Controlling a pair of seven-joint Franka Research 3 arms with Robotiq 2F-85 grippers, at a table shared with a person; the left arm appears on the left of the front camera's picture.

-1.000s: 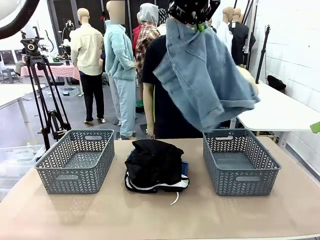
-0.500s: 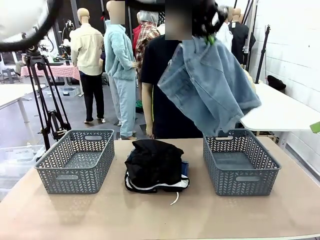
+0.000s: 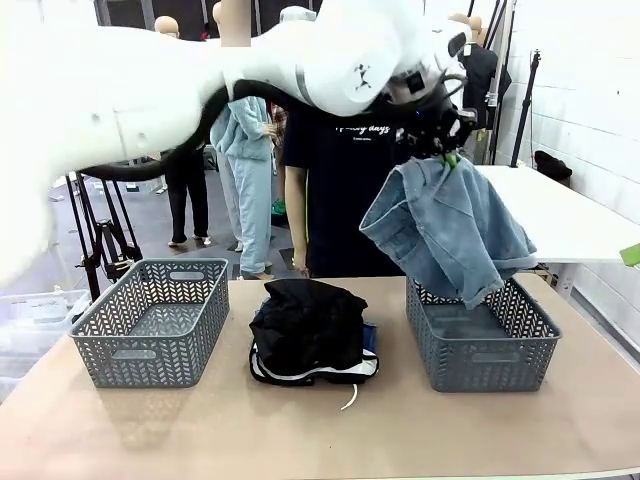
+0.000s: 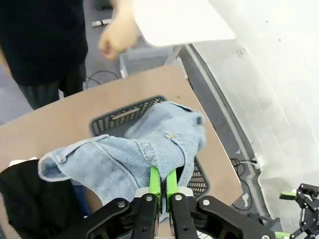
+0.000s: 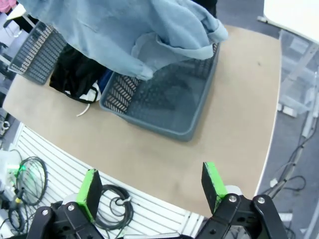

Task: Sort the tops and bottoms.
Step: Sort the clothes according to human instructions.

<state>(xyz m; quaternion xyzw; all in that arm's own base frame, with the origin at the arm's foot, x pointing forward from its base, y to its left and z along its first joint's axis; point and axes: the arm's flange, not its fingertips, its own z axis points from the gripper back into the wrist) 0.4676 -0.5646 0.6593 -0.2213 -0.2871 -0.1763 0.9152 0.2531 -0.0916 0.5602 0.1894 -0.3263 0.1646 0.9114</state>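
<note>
Left gripper [image 4: 163, 185] clamped on denim shorts [image 3: 450, 235], which hang over right basket [image 3: 483, 366]. Right gripper [image 5: 149, 188] jaws apart, holding nothing. Black top [image 3: 305, 325] mid-table [image 3: 300, 430], between baskets.

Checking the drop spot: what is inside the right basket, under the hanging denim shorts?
The right basket shows bare floor; the denim shorts in the left gripper cover its far left corner.

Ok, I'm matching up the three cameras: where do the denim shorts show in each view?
Front view: denim shorts hang right of centre from the left claw, above the right-hand grey basket.
Left wrist view: centre, pinched in the claw, that basket below them.
Right wrist view: along the top, over the basket.
Shared landmark: the grey basket beneath the shorts.
</note>
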